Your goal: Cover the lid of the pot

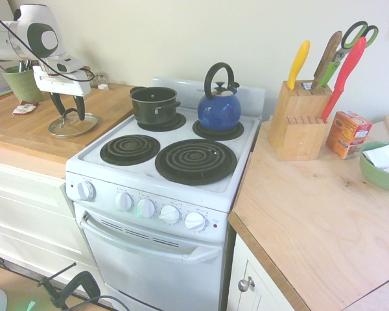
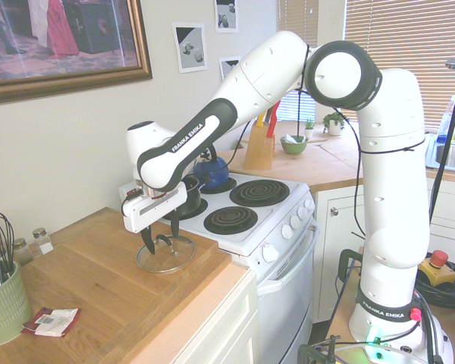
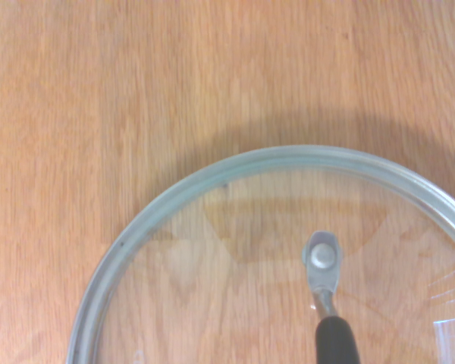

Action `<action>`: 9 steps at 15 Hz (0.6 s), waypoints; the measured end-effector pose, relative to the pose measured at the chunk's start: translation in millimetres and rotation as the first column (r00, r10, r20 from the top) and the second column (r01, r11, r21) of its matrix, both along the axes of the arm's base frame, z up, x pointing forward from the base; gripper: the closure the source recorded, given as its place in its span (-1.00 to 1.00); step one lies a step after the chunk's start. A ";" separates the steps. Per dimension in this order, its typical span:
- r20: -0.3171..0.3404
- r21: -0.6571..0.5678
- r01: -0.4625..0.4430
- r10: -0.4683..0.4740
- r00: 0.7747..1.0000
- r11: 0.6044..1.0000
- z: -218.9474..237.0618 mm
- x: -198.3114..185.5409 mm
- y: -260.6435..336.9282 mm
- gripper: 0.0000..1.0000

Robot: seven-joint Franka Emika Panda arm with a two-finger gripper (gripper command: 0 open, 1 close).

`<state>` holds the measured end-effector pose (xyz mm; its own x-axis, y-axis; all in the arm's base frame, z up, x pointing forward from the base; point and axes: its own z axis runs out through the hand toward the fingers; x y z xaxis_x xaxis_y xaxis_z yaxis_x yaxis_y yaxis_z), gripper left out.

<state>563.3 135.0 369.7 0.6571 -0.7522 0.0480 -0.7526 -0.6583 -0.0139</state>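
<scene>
A white stove (image 1: 157,194) fills the foreground, its four coil burners flanked by wooden worktop (image 1: 32,126). At far left, a green cup (image 1: 23,83) of utensils stands on that worktop near the wall. Beside it, the gripper (image 1: 71,107) hangs over the glass lid (image 1: 72,125), which lies flat on the wood left of the stove; the dark fingers (image 2: 147,241) are spread to either side of the lid's knob, not closed on it. The black pot (image 1: 153,105) sits uncovered on the rear left burner, a blue kettle (image 1: 218,109) on the rear right. On the right-hand worktop stand a knife block (image 1: 299,120), an orange box (image 1: 347,133) and a green bowl (image 1: 380,167).
</scene>
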 end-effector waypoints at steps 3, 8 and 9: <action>0.003 0.000 0.009 -0.009 1.000 1.000 1.1 1.6 -3.9 1.00; 0.005 0.000 0.019 -0.019 1.000 1.000 1.8 2.1 -4.1 1.00; 0.005 0.000 0.021 -0.021 1.000 1.000 1.8 1.8 -2.8 1.00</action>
